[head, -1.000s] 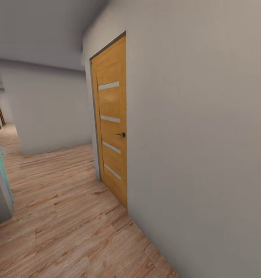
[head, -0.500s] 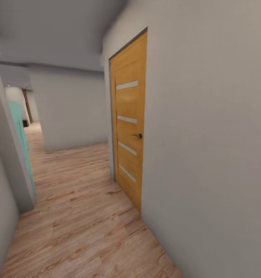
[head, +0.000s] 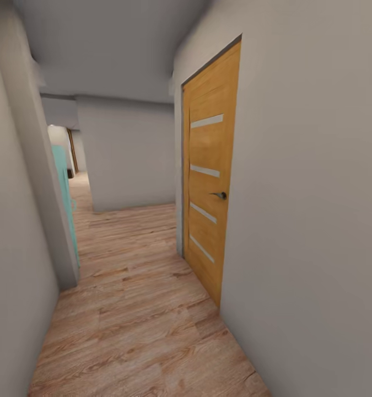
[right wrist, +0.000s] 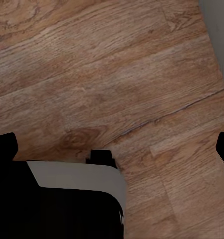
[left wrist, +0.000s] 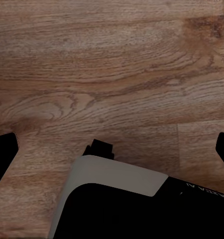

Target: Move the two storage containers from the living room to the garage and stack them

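Both arms point down at the wood-plank floor (left wrist: 112, 74). Left claw (left wrist: 112, 144) and right claw (right wrist: 112, 144) spread wide, empty. Head view: orange-wood door (head: 210, 187), closed, beyond the floor.

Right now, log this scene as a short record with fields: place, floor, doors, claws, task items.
place: narrow hallway between pale grey walls
floor: light wood-plank floor
door on the right: orange-wood door with four glass slats, shut, dark handle
door on the left: teal door, seen edge-on past a wall corner
left claw: left claw open, fingertips at the picture's edges, nothing between them, planks below
right claw: right claw open, nothing held, planks below
task items: no storage container in sight
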